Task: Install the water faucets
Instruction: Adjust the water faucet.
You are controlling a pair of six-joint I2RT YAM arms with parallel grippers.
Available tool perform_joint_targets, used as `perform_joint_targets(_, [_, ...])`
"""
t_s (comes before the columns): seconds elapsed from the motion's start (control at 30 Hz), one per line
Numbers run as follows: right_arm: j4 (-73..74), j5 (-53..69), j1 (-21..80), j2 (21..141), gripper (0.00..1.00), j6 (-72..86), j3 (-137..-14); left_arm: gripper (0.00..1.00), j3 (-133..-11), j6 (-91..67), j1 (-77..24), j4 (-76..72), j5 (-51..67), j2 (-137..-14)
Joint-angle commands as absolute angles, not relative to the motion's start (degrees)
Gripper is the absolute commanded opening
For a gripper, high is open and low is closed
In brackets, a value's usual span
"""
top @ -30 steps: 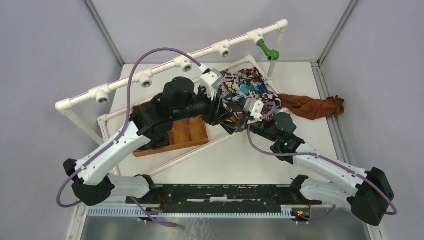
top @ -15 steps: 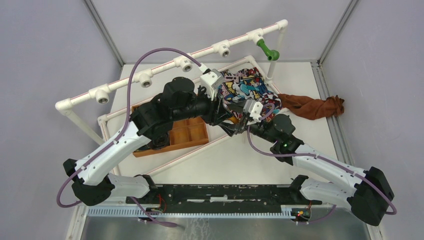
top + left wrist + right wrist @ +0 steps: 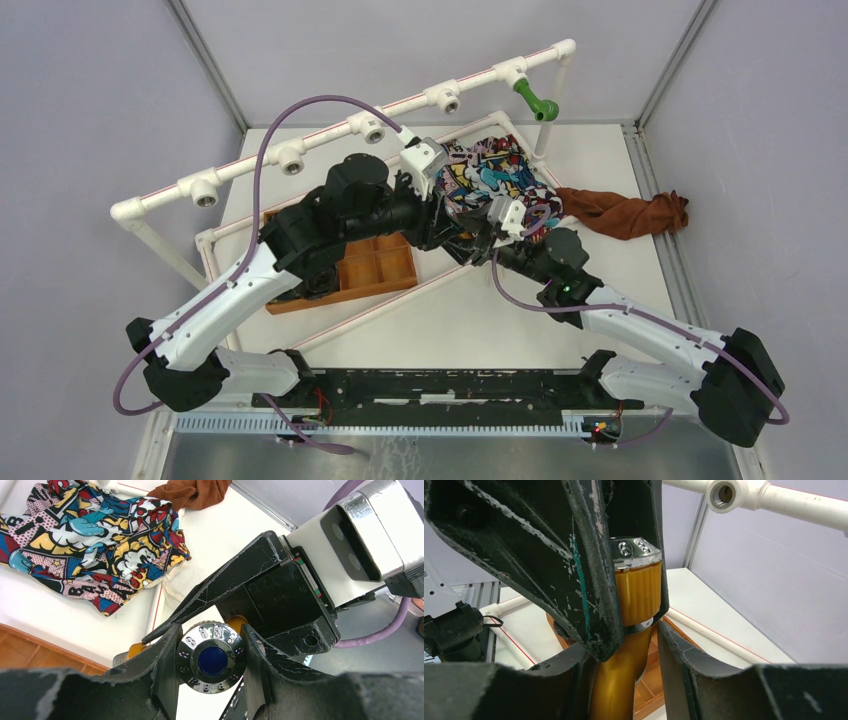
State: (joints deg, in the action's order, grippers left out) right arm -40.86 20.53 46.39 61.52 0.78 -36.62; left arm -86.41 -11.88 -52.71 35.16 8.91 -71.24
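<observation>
Pinching the orange tap (image 3: 636,597) by its knob (image 3: 212,661) is the left gripper (image 3: 211,650); the right gripper (image 3: 621,652) surrounds it, grip unclear.

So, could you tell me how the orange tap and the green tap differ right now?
The orange tap is uninstalled, its knob clamped in the left gripper, the right gripper around its body; the green tap sits fitted at the right end of the white pipe rail, untouched. Colours differ: orange-yellow versus green. Both are small taps.

Orange faucet (image 3: 636,592) spout unseen (cropped below)
</observation>
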Motion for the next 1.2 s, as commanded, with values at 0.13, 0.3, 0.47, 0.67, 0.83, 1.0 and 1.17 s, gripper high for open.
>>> perform_joint_targets(0.13, [-44.4, 20.8, 46.5, 61.7, 0.41, 2.3, -37.3, 0.02, -88.3, -12.4, -52.7, 33.2, 9.2, -70.0])
perform_joint_targets(0.3, [-44.3, 20.9, 46.5, 61.2, 0.57, 2.4, -37.4, 0.02, -88.2, -12.3, -52.7, 33.2, 8.5, -70.0])
perform_joint_targets(0.47, [-43.6, 21.3, 46.5, 60.5, 0.58, 1.7, -37.4, 0.02, -88.1, -12.2, -52.6, 33.4, 7.8, -69.8])
perform_joint_targets(0.67, [-42.4, 19.8, 46.5, 59.7, 0.47, 1.2, -37.0, 0.02, -87.8, -12.2, -52.6, 33.6, 7.5, -69.6])
perform_joint_targets(0.83, [-42.4, 20.1, 46.5, 59.6, 0.4, 1.5, -37.1, 0.02, -88.0, -12.2, -52.6, 33.4, 7.3, -69.4])
perform_joint_targets(1.0, [-42.2, 20.5, 46.5, 60.1, 0.3, 1.8, -37.4, 0.02, -88.3, -12.0, -52.5, 33.4, 7.5, -69.6])
perform_joint_targets(1.17, [-40.9, 20.9, 46.5, 61.0, 0.3, 1.8, -38.3, 0.02, -88.7, -11.9, -52.4, 33.4, 7.8, -69.7])
